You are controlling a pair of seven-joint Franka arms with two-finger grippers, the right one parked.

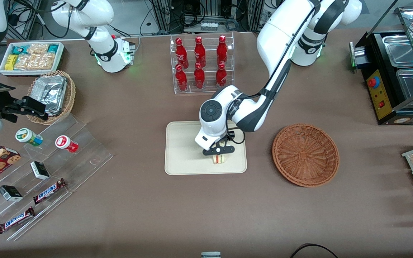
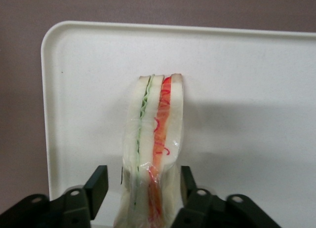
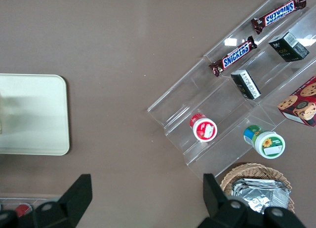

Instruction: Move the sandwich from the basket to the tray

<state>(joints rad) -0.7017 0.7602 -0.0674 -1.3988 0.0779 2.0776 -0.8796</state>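
The sandwich (image 1: 219, 159), a pale wedge with green and red-orange filling (image 2: 154, 139), stands on its edge on the cream tray (image 1: 181, 143), near the tray's rim closest to the front camera. My gripper (image 1: 218, 152) hangs low over it, its fingers (image 2: 97, 186) straddling the wedge. The gripper (image 2: 143, 182) is open: a gap shows between one finger and the bread, while the other finger sits close against the wrapper. The reddish-brown basket (image 1: 305, 154) lies beside the tray toward the working arm's end, with nothing in it.
A clear rack of red bottles (image 1: 201, 62) stands farther from the front camera than the tray. Acrylic steps with snack bars and cups (image 1: 41, 172), a foil-lined wicker basket (image 1: 52, 95) and a white snack bin (image 1: 31, 57) lie toward the parked arm's end.
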